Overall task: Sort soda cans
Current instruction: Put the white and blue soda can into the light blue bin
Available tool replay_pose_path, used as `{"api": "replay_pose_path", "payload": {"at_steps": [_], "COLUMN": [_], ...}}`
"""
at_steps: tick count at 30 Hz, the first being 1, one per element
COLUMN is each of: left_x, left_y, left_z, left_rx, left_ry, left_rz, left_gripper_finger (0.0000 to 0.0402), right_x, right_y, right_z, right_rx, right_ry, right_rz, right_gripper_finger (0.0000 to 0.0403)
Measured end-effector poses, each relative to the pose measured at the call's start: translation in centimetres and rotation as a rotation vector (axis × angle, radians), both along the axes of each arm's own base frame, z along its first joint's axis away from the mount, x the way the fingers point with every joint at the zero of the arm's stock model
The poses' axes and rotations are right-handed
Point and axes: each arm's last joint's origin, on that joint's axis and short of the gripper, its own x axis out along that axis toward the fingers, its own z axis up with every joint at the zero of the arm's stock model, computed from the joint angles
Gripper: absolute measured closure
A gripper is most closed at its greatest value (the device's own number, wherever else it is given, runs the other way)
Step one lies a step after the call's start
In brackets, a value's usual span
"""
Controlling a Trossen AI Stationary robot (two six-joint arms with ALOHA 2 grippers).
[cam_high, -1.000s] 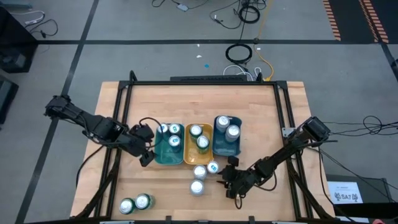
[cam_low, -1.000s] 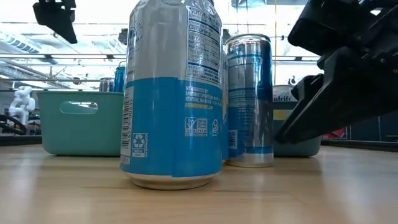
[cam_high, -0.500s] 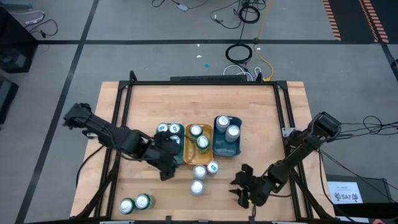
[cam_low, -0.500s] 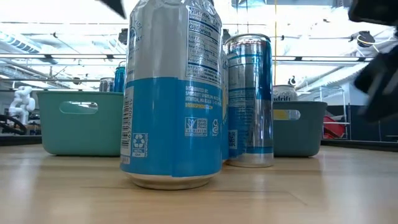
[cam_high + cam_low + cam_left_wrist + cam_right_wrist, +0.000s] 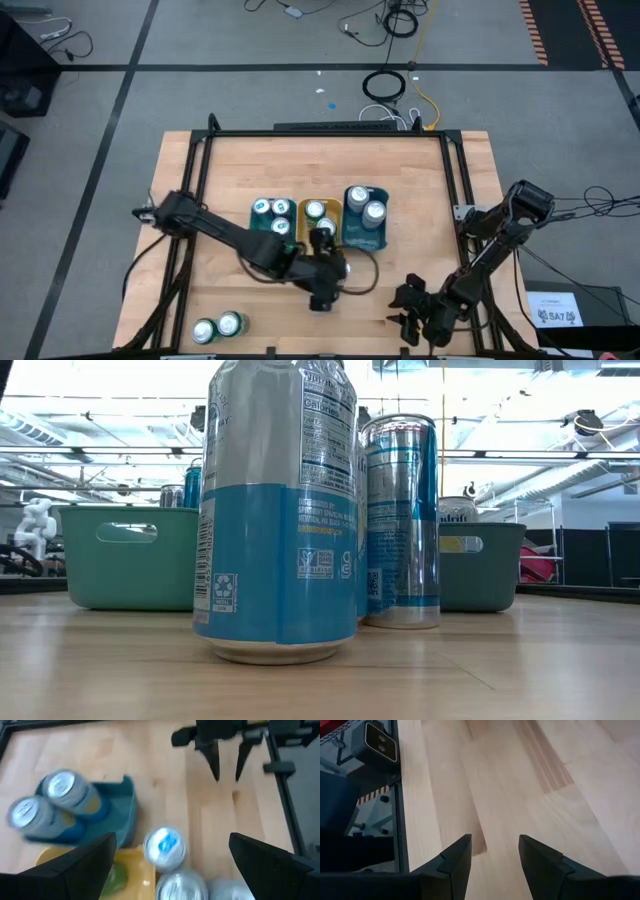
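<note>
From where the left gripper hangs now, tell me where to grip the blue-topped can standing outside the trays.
Grip the blue-topped can across its round side wall just below the rim, coming straight down. It stands upright, and the left gripper hangs open above it. Watch the silver can close beside it.

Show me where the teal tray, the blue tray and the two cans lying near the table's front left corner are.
teal tray [image 5: 125, 575], low view, on its front wall below the handle slot.
blue tray [image 5: 364, 240], high view, on its near wall.
two cans [image 5: 217, 327], high view, where the pair meets.
</note>
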Motion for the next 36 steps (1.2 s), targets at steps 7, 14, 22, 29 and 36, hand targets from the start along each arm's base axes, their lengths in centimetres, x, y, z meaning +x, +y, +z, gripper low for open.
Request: {"api": "replay_pose_path", "payload": {"at_steps": [7,14,22,29,36], "left_x": [2.9,4.2,4.7,4.5,4.4], "left_y": [0.6,1.6,2.9,3.2,3.1], "left_z": [-3.0,-5.0,-5.9,-6.9,-7.5], "left_rx": [-0.121,-0.263,-0.249,-0.255,-0.252], "left_ry": [0.060,0.136,0.167,0.209,0.228], "left_rz": [0.011,0.103,0.136,0.169,0.167], "left_gripper_finger": [0.0006,0.0006,0.0006,0.0006,0.0006], "right_x": [-0.7,-0.8,-0.8,-0.8,-0.7], "right_y": [0.5,0.5,0.4,0.4,0.4], "right_z": [0.0,0.1,0.1,0.1,0.1], "right_rx": [-0.014,-0.009,-0.026,-0.035,-0.061], "right_ry": [-0.032,-0.040,-0.052,-0.053,-0.068], "right_rz": [-0.014,-0.030,-0.026,-0.021,-0.016], "right_gripper_finger": [0.0248,0.0248,0.0248,0.0248,0.0248]}}
